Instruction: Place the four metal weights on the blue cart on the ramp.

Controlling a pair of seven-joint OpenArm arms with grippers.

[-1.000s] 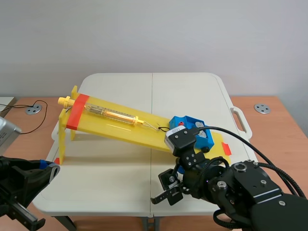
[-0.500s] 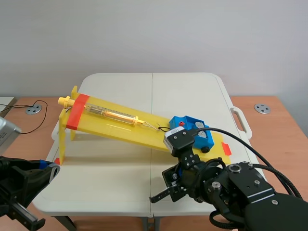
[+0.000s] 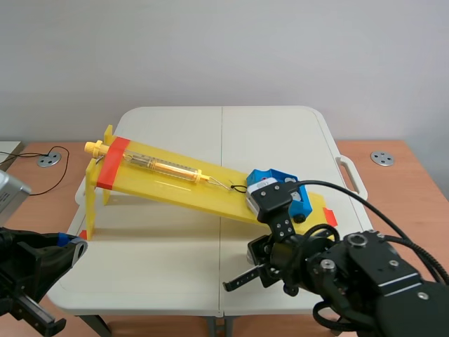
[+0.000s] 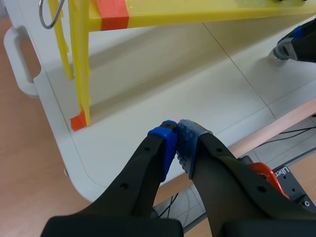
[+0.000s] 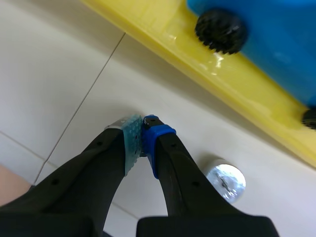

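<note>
The right hand (image 5: 142, 129) hangs low over the bench (image 5: 54, 69) with its two pads pressed together and a metal weight pinched by a thin part at their tips. As I read it, the job now is to lift this weight and carry it to the blue cart.

To do it cleanly, the hand should keep its pads firmly shut on the thin part until the weight is in the cart. The lift must clear the near edge of the ramp (image 3: 175, 184) before swinging over the blue cart (image 3: 283, 191). The weight ought to go in gently, as a knock could set the cart rolling.

The next weight is a small, shiny cylinder with a bright flat top. It stands upright on the white bench, on the near side of the ramp, close to the cart's black wheel (image 5: 220, 30). In the scene view the right arm hides it. How many weights the cart already carries I cannot tell.

The left hand (image 4: 176, 134) sits at the near left corner, closed on nothing.
</note>
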